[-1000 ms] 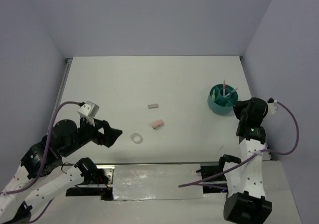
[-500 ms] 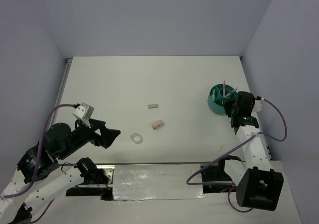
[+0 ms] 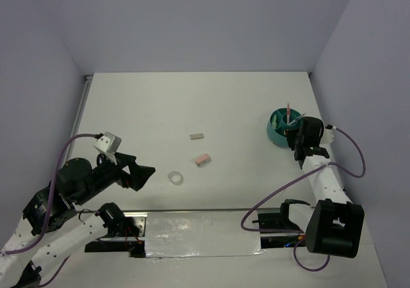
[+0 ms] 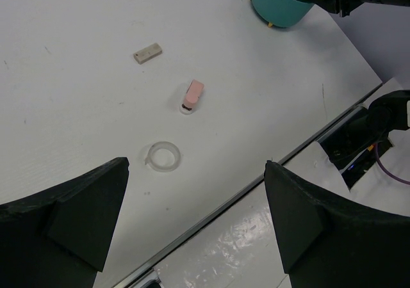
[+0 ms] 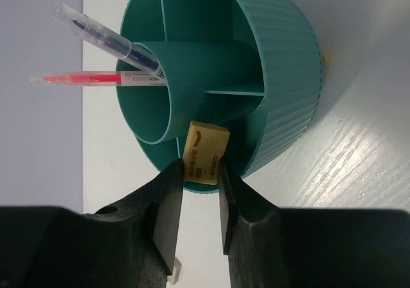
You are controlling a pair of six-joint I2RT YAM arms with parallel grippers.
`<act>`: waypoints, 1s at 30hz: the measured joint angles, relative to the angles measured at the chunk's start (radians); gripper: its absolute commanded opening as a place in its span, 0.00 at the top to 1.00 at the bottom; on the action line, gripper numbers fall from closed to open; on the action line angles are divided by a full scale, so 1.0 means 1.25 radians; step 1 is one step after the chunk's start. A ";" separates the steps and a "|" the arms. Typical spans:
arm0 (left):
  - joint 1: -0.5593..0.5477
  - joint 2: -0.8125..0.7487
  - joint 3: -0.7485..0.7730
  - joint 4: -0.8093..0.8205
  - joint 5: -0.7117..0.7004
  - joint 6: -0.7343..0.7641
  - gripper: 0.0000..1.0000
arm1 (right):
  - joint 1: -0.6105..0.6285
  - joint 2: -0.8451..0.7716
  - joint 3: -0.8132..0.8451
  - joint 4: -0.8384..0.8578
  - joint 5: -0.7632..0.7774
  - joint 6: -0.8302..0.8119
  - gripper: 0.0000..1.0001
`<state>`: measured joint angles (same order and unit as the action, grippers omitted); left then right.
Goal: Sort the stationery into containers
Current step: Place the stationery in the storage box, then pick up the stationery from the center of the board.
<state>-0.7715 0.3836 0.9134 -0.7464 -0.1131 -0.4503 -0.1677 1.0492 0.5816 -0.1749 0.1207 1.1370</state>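
- Right gripper [image 5: 200,173] pinches the tan eraser [image 5: 205,152] right at the teal organiser's [image 5: 291,77] rim.
- Left gripper [image 4: 195,169] gapes wide, with the clear tape ring [image 4: 164,157] lying just ahead on the table [image 4: 77,109].

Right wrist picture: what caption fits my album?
Right gripper holds a tan eraser at the teal organiser, two pens inside.

Robot lab cell: white table [image 3: 192,102], plain lilac walls [image 3: 192,25].

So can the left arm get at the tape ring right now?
Probably yes: the left gripper is open, and the tape ring lies flat on the table just ahead of it with nothing between them; the pink block sits apart.
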 measured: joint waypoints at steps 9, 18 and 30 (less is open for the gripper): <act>0.000 0.000 0.000 0.000 0.003 0.000 0.01 | 0.000 0.007 0.002 0.028 -0.001 -0.004 0.39; 0.000 0.002 0.000 0.000 0.002 -0.001 0.01 | 0.020 -0.023 0.035 0.023 -0.023 -0.042 0.39; 0.023 0.014 0.000 -0.013 -0.082 -0.042 0.01 | 0.471 0.093 0.363 -0.073 -0.002 -0.346 0.00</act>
<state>-0.7425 0.4011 0.9134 -0.7620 -0.2161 -0.5022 0.4210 1.1656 1.0351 -0.2661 0.1181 0.7048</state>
